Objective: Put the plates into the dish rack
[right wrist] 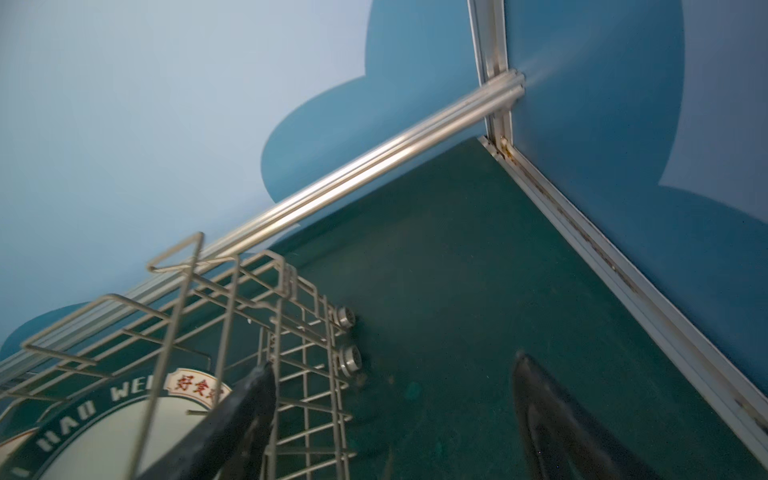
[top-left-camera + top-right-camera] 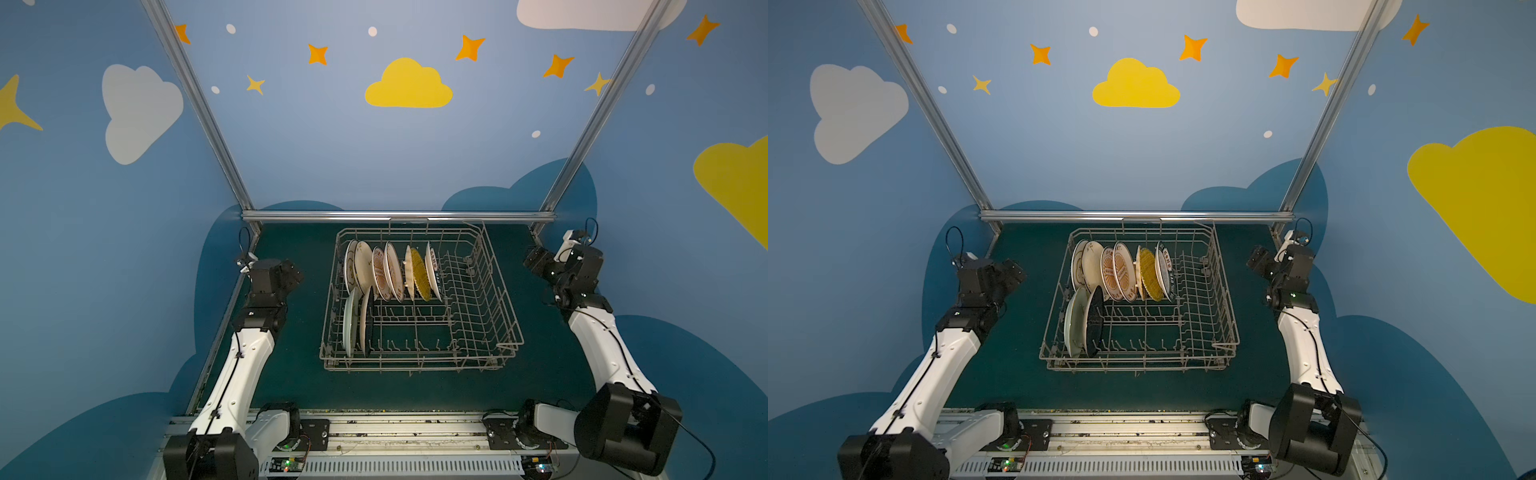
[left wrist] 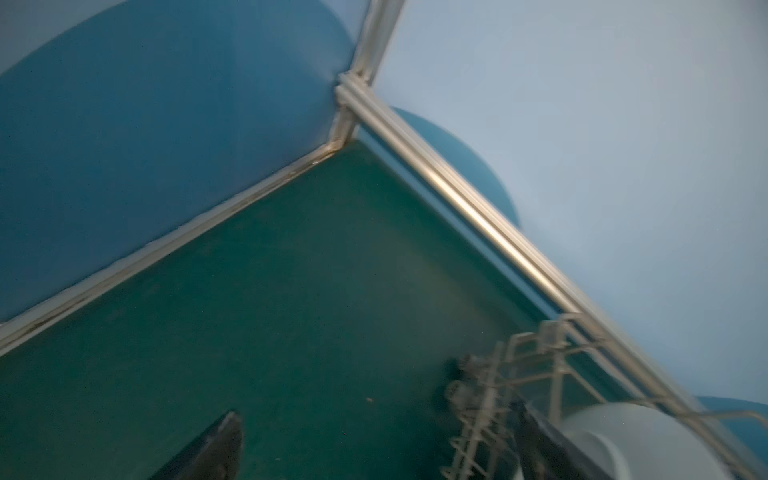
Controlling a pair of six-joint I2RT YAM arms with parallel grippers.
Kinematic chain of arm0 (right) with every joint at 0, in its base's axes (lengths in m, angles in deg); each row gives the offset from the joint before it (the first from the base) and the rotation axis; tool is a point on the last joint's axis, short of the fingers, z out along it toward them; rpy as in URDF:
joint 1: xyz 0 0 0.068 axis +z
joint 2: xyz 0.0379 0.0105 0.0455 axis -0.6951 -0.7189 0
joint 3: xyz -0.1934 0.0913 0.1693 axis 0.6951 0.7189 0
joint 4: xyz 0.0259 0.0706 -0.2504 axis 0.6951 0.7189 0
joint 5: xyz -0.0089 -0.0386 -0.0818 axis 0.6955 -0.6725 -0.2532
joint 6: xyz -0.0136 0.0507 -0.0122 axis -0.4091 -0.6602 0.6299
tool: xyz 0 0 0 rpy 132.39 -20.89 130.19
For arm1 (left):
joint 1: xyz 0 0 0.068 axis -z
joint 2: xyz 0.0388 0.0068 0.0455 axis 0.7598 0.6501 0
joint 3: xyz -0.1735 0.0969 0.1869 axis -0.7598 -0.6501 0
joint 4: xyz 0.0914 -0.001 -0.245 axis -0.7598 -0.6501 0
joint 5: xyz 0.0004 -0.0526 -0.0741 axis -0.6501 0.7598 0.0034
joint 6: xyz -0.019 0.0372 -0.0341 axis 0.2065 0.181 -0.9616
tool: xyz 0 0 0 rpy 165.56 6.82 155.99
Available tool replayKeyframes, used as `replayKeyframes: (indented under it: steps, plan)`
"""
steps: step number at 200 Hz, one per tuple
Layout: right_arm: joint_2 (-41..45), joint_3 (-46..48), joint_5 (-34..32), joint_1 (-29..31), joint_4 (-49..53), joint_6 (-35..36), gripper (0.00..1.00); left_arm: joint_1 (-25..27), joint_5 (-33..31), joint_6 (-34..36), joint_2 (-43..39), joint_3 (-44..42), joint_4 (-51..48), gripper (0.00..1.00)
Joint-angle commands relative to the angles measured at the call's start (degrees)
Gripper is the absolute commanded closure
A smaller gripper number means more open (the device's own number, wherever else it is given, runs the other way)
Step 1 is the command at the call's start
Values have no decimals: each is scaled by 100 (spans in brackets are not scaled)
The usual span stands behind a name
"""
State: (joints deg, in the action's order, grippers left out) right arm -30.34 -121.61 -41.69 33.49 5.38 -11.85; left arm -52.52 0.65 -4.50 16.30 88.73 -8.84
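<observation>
Left tool (image 3: 374, 432) has its two dark fingers spread wide w/ nothing btwn them, hanging over the bare dark green worktop (image 2: 291, 374) just beside the left wall of the large rectangular grey wire dish rack (image 2: 478, 320). The right tool (image 1: 392, 374) is likewise spread and empty, off the rack's right side near the far corner. Neither touches rack or plate. The round dinner plates (image 2: 395, 272) all stand on edge in the rack's left half. The back row incl. cream ones, orange-sunburst ones, a yellow woven-pattern plate (image 2: 420, 279) and, at its right end, a white plate with dark lettered rim (image 1: 104, 436). A short front row has a pale green plate (image 2: 1074, 324) w/ a black plate (image 2: 1096, 322) close beside it, both tilted. No plate shows on the worktop in both top views, so loading looks finished and the arms read as parked. The next move prob. calls for no grasp: keep the tools clear of the wires and maybe check the tilted front pair sits btwn tines, since exact seating can't be told.
</observation>
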Motion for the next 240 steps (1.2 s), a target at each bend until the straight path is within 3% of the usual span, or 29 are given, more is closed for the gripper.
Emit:
replayKeyframes:
  steps: [1, 35, 74, 88, 112, 137, 153, 171, 203, 240]
  plan:
    - [268, 512, 167, -26, -991, 133, 13, -140, -843, 84, 285, -543, 826, 0]
    - [348, 1191, -144, -73, -1023, 96, 13, -178, -818, 510, 1029, -921, 1349, 0]
    - [379, 1964, -17, -87, -1302, 146, 13, -163, -963, 1026, 1673, -1747, 3484, 0]
    - [274, 2082, 102, -88, -1386, 237, 13, -133, -666, 1565, 1726, -1681, 3684, 0]
    - [203, 2137, 247, -80, -1499, 327, 13, 16, -466, 1731, 2018, -1999, 4638, 0]
    - [145, 2224, 120, -51, -1697, 482, 13, 385, 299, 2710, 2366, -1906, 4882, 0]
    - [-20, 2310, 164, -48, -1843, 566, 13, 419, -83, 2491, 2708, -2359, 6113, 0]
    - [-234, 2466, 160, -11, -2187, 603, 13, 439, 20, 2591, 2500, -2084, 5243, 0]
    - [-411, 2550, 304, 86, -2492, 753, 13, 426, -1, 2567, 2620, -2020, 5311, 0]
    - [-498, 2513, 26, 464, -2523, 1088, 13, 402, 52, 2575, 2598, -2021, 5266, 0]
